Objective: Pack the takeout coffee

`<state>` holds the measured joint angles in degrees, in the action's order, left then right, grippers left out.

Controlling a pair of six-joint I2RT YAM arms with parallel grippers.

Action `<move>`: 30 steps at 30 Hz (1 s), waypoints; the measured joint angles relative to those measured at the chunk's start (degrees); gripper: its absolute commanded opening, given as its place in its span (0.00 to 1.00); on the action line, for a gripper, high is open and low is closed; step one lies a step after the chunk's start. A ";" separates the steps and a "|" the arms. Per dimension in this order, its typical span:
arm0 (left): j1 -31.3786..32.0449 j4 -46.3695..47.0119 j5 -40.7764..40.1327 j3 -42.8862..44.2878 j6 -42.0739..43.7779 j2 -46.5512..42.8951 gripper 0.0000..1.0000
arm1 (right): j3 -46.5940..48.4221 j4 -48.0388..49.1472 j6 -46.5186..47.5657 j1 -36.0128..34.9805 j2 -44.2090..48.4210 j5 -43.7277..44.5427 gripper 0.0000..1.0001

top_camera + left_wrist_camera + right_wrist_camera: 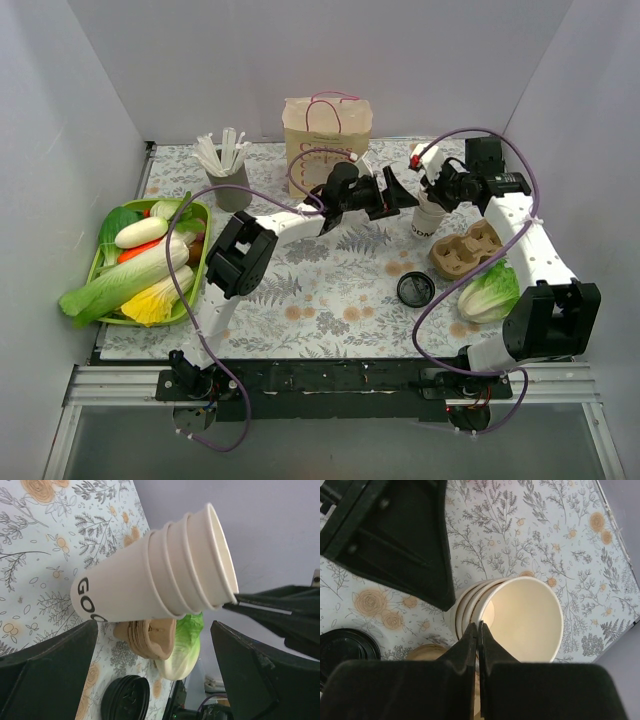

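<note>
The takeout coffee with its black lid on is not in view. A stack of cream paper cups with dark print stands right of centre. My right gripper is shut on the rim of the top cup; in the right wrist view its fingers pinch the cup wall of the stack. My left gripper is open and empty just left of the stack. In the left wrist view the stack lies ahead of the spread fingers. The paper bag stands at the back centre.
A loose black lid lies in front of the stack. A brown cup carrier and a lettuce sit on the right. A grey holder of stirrers stands at back left. A green tray of vegetables is at the left.
</note>
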<state>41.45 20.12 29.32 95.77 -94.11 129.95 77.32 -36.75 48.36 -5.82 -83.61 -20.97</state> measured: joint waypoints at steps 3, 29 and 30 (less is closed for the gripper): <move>-0.44 0.11 -0.28 0.00 -2.89 0.00 0.98 | -1.07 -0.15 0.46 -0.33 0.02 -0.20 0.01; -0.39 3.58 -0.35 1.01 -6.95 1.79 0.98 | -5.03 -0.13 1.51 -1.70 3.32 0.83 0.01; -0.39 4.42 0.31 1.01 -7.19 1.79 0.98 | -5.03 0.17 1.44 -1.70 3.28 1.14 0.01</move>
<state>41.06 24.53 29.63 96.77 -101.30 131.74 72.29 -36.58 49.80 -7.53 -80.34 -19.84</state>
